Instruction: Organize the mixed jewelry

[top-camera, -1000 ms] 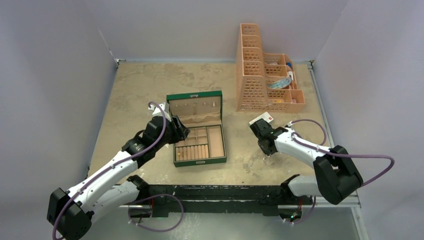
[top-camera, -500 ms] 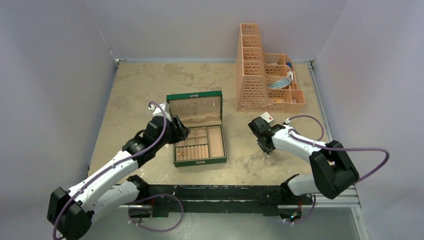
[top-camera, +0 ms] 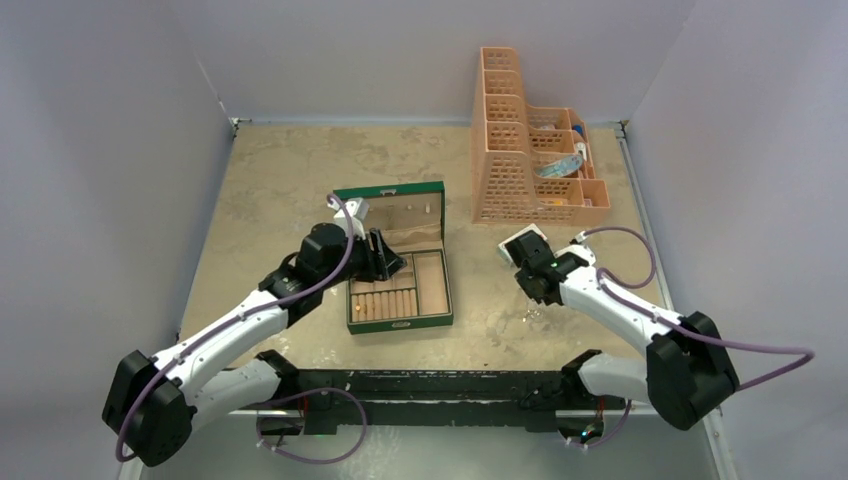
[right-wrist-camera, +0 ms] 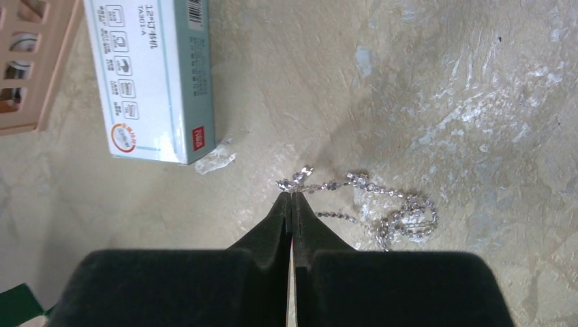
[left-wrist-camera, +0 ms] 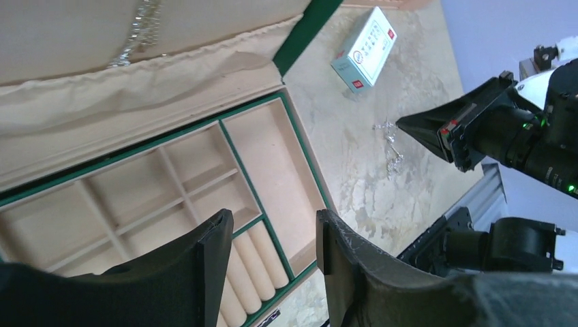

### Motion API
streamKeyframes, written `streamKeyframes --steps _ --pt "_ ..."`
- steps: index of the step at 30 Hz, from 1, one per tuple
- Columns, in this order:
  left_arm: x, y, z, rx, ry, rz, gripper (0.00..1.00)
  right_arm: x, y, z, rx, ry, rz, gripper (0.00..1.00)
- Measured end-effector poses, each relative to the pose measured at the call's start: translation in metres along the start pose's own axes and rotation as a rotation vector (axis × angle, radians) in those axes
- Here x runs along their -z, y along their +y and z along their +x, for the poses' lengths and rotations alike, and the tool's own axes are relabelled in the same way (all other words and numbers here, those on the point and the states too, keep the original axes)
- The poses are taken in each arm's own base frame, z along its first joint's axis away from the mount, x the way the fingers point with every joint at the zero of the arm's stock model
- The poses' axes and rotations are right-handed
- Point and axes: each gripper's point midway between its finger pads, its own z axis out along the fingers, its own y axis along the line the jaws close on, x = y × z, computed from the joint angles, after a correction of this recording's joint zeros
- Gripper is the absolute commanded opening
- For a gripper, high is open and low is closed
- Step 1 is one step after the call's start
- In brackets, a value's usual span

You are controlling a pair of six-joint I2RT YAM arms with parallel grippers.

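In the right wrist view the right end effector [right-wrist-camera: 292, 196] meets the end of the silvery chain [right-wrist-camera: 402, 219] with its tips pressed together; whether a link is pinched cannot be told. The white card box [right-wrist-camera: 153, 75] and the orange rack [right-wrist-camera: 20, 61] run off that picture's edges. From above the chain is too small to make out. In the left wrist view the left end effector [left-wrist-camera: 272, 218] hides the near compartments of the green box [left-wrist-camera: 269, 160], its lid cut off at the top.

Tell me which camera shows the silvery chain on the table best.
Right wrist: the silvery chain lies close, links distinct, at the tips of the shut right pincer. Left wrist shows it small; top external, barely a glint.
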Motion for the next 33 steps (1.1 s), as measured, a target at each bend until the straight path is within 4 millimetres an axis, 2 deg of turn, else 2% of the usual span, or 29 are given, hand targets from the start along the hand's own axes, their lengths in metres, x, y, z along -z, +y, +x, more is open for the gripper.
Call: streamKeyframes --steps 8,16,19,20,23,29,33 --pt "-0.015 -0.014 0.010 -0.014 0.053 0.086 0.47 0.013 0.011 -0.007 -0.016 0.002 -0.060 0.00" --pt "-0.020 -0.024 0.009 -0.015 0.065 0.129 0.47 0.044 0.044 -0.021 -0.052 0.021 -0.210 0.02" --pt "-0.021 -0.027 0.004 -0.013 0.053 0.137 0.47 0.047 0.049 -0.023 -0.053 0.018 -0.226 0.41" --pt "-0.021 -0.028 0.003 -0.012 0.051 0.138 0.47 0.046 0.047 -0.022 -0.050 0.020 -0.218 0.48" --pt "-0.021 -0.028 0.003 -0.010 0.049 0.139 0.47 0.039 0.038 -0.018 -0.042 0.022 -0.171 0.51" --pt "-0.021 -0.028 0.002 -0.010 0.046 0.137 0.47 0.016 0.001 -0.002 -0.053 0.036 -0.031 0.38" --pt "-0.021 -0.027 0.002 -0.011 0.044 0.133 0.47 0.007 -0.013 0.002 -0.082 0.038 0.020 0.37"
